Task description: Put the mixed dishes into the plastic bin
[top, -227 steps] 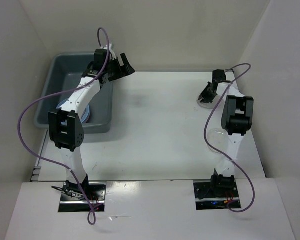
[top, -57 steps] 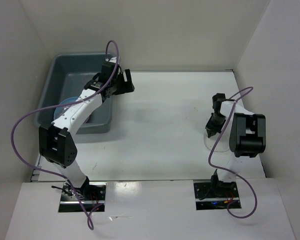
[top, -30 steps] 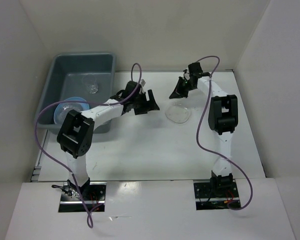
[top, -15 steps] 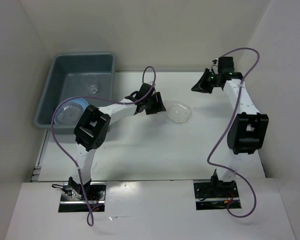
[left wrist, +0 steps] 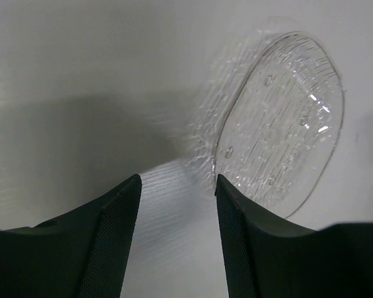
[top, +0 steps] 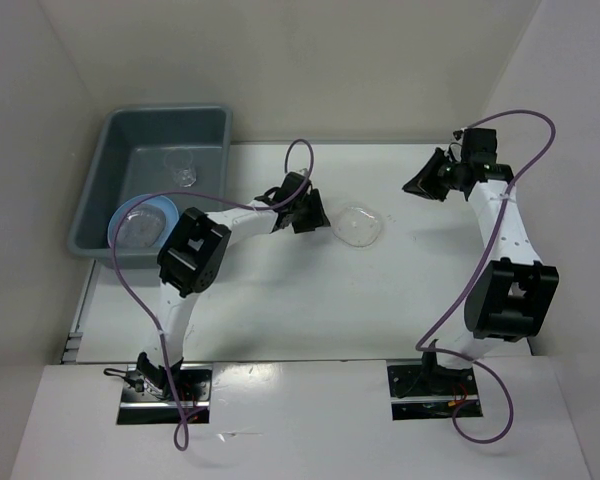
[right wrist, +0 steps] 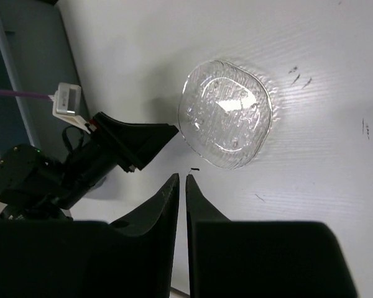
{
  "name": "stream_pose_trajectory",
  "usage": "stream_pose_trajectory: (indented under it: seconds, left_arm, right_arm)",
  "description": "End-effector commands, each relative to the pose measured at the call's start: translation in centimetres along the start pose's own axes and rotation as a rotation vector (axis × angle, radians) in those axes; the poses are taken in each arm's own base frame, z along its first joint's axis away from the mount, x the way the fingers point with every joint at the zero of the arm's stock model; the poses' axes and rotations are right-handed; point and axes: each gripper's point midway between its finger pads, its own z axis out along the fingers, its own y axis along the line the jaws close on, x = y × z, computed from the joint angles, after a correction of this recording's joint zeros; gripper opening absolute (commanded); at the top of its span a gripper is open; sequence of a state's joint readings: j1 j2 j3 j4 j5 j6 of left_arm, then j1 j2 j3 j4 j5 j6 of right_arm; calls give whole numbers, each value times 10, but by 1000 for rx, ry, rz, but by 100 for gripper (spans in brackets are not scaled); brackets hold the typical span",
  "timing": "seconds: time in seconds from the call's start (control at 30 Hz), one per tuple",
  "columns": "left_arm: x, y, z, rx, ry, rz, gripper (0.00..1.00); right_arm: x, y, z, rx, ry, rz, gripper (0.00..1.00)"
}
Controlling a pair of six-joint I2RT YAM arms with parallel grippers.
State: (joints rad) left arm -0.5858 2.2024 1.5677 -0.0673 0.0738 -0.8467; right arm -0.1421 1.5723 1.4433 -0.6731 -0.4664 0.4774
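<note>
A clear plate [top: 358,225] lies flat on the white table, also in the left wrist view [left wrist: 280,124] and the right wrist view [right wrist: 227,113]. My left gripper [top: 313,213] is open and empty just left of it, low over the table, jaws about half apart [left wrist: 176,186]. My right gripper [top: 417,185] is shut and empty, up at the back right, apart from the plate [right wrist: 181,180]. The grey-blue bin [top: 110,140] stands at the back left. It holds a blue plate [top: 152,208] with a clear plate [top: 135,229] on it, and a small clear cup [top: 181,166].
White walls close the table at the back and both sides. The left arm's purple cable [top: 298,160] loops above the table beside the bin. Small dark marks dot the table in the right wrist view [right wrist: 298,76].
My right gripper has let go of the clear plate at the table's middle and drawn back to the back right. My left gripper has swung from the bin to the plate's left edge.
</note>
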Motion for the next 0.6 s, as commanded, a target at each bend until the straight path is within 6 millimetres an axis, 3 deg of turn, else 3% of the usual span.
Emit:
stream_pose_trajectory:
  seconds: [0.0, 0.17, 0.37, 0.5, 0.57]
  left_arm:
    - [-6, -14, 10, 47, -21, -20, 60]
    - [11, -11, 22, 49, 28, -26, 60]
    - [13, -28, 30, 84, 42, -1, 35]
    - [12, -29, 32, 86, 40, 0, 30]
    - [18, -27, 34, 65, 52, 14, 18]
  right_arm:
    - [3, 5, -12, -6, -27, -23, 13]
    - [15, -4, -14, 22, -16, -20, 13]
    - [19, -6, -18, 34, -13, -16, 13]
    - [19, -6, -18, 34, -13, -16, 14]
    - [18, -4, -21, 30, -21, -20, 14]
